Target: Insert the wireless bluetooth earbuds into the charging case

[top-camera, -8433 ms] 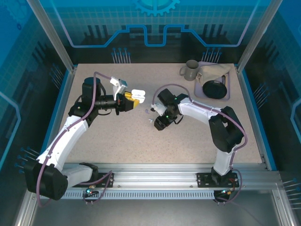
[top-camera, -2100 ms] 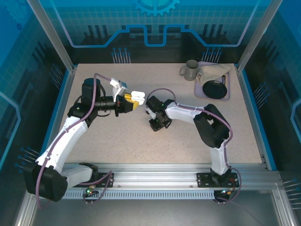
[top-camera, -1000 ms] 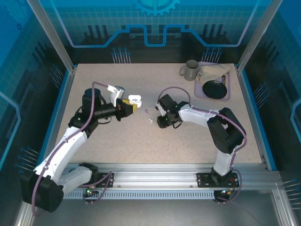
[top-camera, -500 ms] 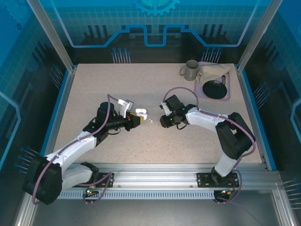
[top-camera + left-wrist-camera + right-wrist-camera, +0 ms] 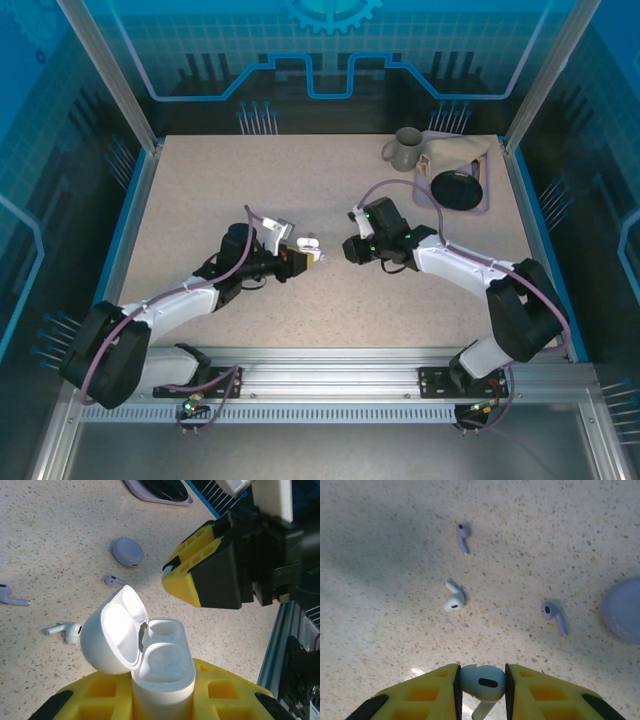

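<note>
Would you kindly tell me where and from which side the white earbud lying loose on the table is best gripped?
Probably across its rounded head, coming straight down from above. The white earbud lies flat on the table, so no side gives room under it, and the head is bulkier than the slim stem.

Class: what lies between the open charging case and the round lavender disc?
A lavender earbud lies on the table there, in the left wrist view.

The left gripper (image 5: 303, 259) has carried the charging case (image 5: 162, 662) nearer, close to the right gripper (image 5: 349, 250).
</note>
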Robot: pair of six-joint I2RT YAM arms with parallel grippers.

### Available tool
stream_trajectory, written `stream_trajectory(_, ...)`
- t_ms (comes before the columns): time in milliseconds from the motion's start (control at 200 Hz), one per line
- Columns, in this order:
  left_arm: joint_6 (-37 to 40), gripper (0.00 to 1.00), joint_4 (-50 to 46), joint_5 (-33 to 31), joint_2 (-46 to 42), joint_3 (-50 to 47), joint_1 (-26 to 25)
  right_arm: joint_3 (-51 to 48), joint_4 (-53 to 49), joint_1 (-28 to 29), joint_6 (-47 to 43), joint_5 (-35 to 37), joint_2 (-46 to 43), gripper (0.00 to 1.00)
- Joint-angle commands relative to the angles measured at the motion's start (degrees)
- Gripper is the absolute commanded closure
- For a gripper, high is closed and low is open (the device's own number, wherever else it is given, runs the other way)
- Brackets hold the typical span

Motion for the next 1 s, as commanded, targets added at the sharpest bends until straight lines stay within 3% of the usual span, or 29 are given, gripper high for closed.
stream_trajectory(0, -0.47, 1.0, 3.39, -0.3, 1.5, 0.19, -0.97, -0.61, 2.04, -0.44, 1.45, -2.53, -2.77, 0.72)
stream_trajectory(490, -2.28, 1.0, 6.47, 0.24, 4.7, 1.83, -3.63, 1.12, 4.07, 0.89, 3.38, -5.63, -7.36, 0.71)
stream_trajectory(996, -2.78, 1.0, 6.02, 0.38, 1.01, 2.41, -4.23, 4.24, 2.84, 6.62, 3.5, -0.12, -9.35, 0.71)
